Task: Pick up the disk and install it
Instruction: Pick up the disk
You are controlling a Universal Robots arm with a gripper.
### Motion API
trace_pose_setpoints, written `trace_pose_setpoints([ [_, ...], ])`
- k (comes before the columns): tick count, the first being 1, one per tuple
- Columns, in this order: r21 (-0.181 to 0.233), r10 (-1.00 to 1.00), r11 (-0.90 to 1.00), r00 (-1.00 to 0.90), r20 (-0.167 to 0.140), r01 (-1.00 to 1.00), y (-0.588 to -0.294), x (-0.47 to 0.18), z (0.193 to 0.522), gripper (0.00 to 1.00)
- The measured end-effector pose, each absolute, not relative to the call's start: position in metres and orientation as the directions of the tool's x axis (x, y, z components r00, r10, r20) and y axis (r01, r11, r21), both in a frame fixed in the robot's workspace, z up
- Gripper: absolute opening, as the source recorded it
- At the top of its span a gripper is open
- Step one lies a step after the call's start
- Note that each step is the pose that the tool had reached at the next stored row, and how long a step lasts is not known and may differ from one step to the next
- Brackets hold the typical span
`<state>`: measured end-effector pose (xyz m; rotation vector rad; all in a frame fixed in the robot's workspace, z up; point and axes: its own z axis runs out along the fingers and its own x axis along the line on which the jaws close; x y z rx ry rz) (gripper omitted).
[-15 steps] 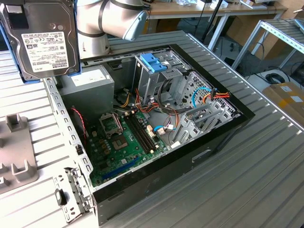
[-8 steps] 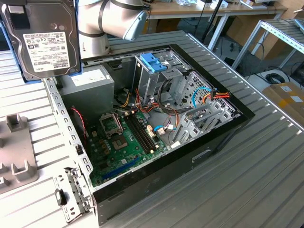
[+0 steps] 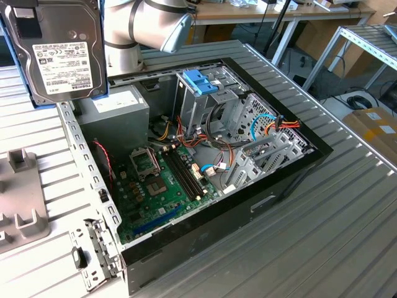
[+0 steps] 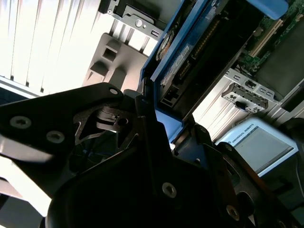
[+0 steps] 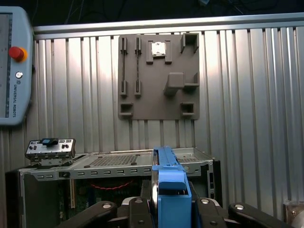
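Observation:
The disk (image 3: pixel 62 53) hangs in the air at the exterior view's upper left, its white-labelled face toward the camera and its light-blue frame along the sides. It is above and to the left of the open computer case (image 3: pixel 273 198). In both wrist views my gripper (image 5: pixel 171 211) is shut on the disk (image 5: pixel 168 183), black fingers (image 4: pixel 142 118) pressing on either side of its blue-framed edge (image 4: pixel 204 52). The metal drive cage (image 3: pixel 205 105) with a blue latch (image 3: pixel 201 81) stands inside the case, well to the right of the disk.
A grey power supply box (image 3: pixel 115 115) and the green motherboard (image 3: pixel 161 180) lie in the case. A grey fixture plate (image 3: pixel 25 217) sits on the ribbed table at the left. A teach pendant (image 5: pixel 12 66) lies to the near left of the case, outside the exterior view. The arm's body (image 3: pixel 146 28) rises behind.

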<state>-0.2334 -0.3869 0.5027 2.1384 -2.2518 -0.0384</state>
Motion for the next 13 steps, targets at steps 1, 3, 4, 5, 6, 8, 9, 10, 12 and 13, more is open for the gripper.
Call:
trace_pose_setpoints([
  [1,0.043,-0.999,0.052,-0.051,0.009,-0.998,-0.3869,-0.2332,0.5027,0.37],
  [3,0.043,-0.999,0.052,-0.051,0.009,-0.998,-0.3869,-0.2327,0.5026,0.37],
  [4,0.043,-0.999,0.052,-0.051,0.009,-0.998,-0.3869,-0.2324,0.5025,0.37],
  [5,0.043,-0.999,0.052,-0.051,0.009,-0.998,-0.3869,-0.2322,0.5024,0.37],
  [6,0.043,-0.999,0.052,-0.051,0.009,-0.998,-0.3869,-0.2319,0.5024,0.37],
  [8,0.043,-0.999,0.052,-0.051,0.009,-0.998,-0.3869,-0.2315,0.5022,0.37],
  [9,0.043,-0.999,0.052,-0.051,0.01,-0.998,-0.3869,-0.2312,0.5022,0.37],
  [10,0.043,-0.999,0.052,-0.051,0.01,-0.998,-0.3869,-0.2307,0.5021,0.37],
  [12,0.043,-0.999,0.052,-0.051,0.01,-0.998,-0.3869,-0.2302,0.5019,0.37],
  [13,0.043,-0.999,0.052,-0.051,0.01,-0.998,-0.3869,-0.2299,0.5018,0.37],
])
